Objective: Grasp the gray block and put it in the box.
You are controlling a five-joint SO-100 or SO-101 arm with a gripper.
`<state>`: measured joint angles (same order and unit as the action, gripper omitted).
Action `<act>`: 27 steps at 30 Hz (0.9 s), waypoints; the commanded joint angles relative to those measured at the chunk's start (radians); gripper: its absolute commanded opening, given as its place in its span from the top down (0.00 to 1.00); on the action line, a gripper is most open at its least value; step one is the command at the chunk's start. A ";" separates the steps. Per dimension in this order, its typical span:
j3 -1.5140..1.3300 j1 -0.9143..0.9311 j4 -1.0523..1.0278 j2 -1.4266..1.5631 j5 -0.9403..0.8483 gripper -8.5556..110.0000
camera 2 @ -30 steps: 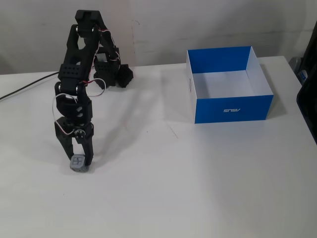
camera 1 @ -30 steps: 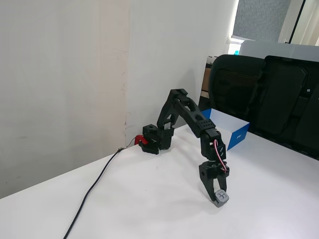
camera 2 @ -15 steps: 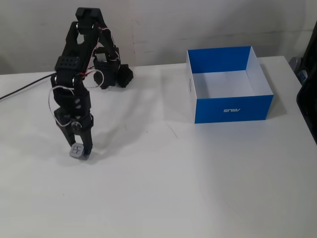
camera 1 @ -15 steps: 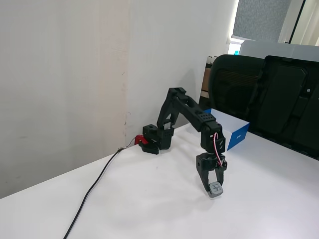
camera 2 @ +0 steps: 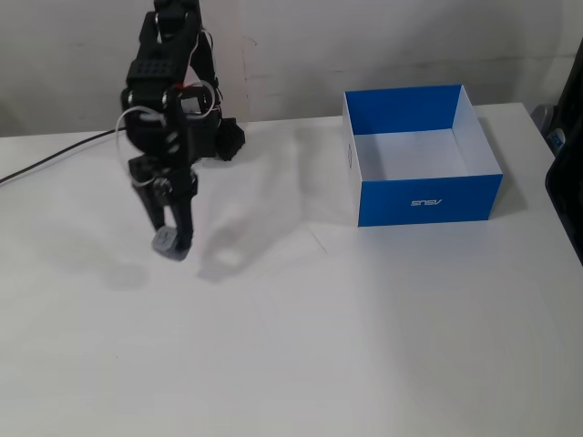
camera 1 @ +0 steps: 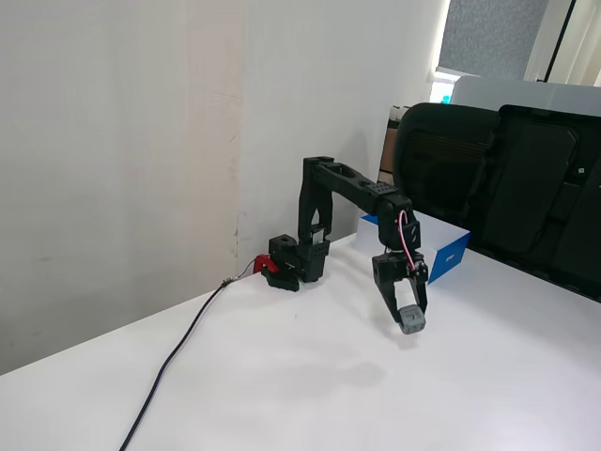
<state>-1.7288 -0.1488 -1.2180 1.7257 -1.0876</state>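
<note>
While clamped on gray block, hand hangs clear above bench; box lies well apart at 3 o'clock.

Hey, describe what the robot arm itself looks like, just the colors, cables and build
The arm is all black, built of blocky plastic links with small round holes along the upper segments. Thin red and white wires loop loosely beside the wrist. The gripper has two narrow black tapering fingers. Its base carries a red part, and a black cable trails off across the table.
</note>
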 commanded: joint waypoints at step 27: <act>-0.072 0.594 -0.133 0.522 0.669 0.93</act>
<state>-1.9098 0.3804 -1.3361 2.1859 -0.4541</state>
